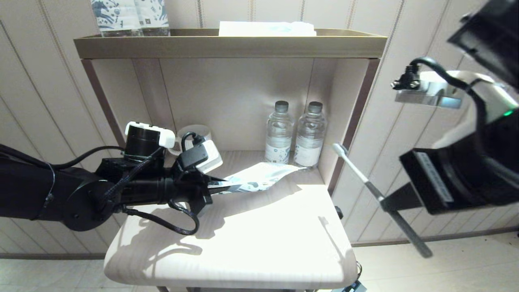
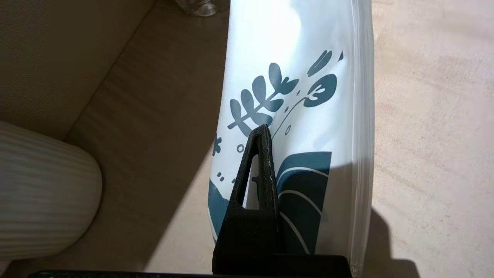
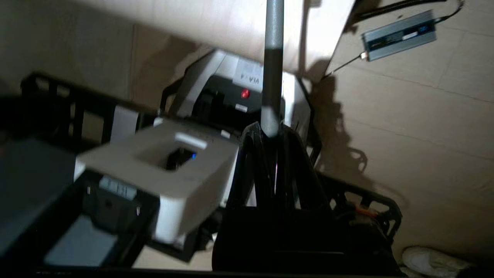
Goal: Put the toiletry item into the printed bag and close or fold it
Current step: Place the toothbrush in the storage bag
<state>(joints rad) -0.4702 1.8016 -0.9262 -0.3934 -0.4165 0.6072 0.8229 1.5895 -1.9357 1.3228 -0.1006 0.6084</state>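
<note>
The printed bag [image 1: 259,176], a white pouch with teal plant figures, sticks out level above the small table towards the bottles. My left gripper [image 1: 210,187] is shut on its near end. In the left wrist view one black finger [image 2: 259,162] lies over the bag [image 2: 301,96], and the other is hidden behind it. The toiletry item [image 1: 365,182] is a thin stick, white at its upper end and grey lower down. It slants in the air off the table's right side. My right gripper [image 1: 385,202] is shut on its middle, the stick [image 3: 273,58] rising from the fingertips [image 3: 270,133].
Two water bottles [image 1: 279,134] [image 1: 310,136] stand at the back of the table [image 1: 243,243], inside the shelf niche. A white ribbed cup [image 1: 194,133] sits behind my left wrist. Printed upright packs [image 1: 129,16] and a flat white-and-blue packet [image 1: 267,28] rest on the shelf top.
</note>
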